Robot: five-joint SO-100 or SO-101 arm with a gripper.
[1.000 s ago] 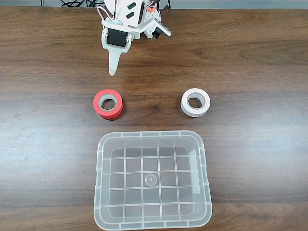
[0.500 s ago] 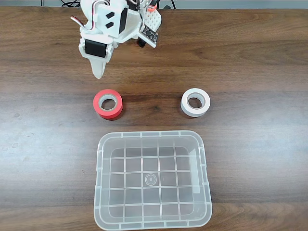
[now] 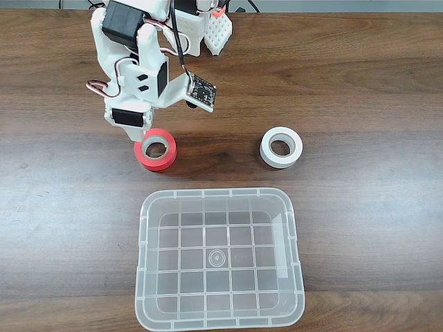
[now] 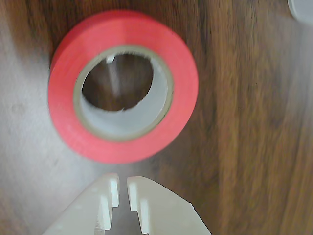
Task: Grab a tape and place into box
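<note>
Hand [image 4: 122, 188] nearly closed, fingertips a hair apart, holding nothing. Tape [image 4: 123, 85] lies flat on tabletop [image 4: 244, 122] just ahead of the tips, hole up. Needs opening first. Box [image 3: 220, 259] sits just beyond the tape.

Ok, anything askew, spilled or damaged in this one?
Nothing stands out. The red tape and the white tape roll both lie flat on the table, apart from each other. The clear box sits upright with nothing in it. The hand is beside the red roll, nearly shut.
</note>
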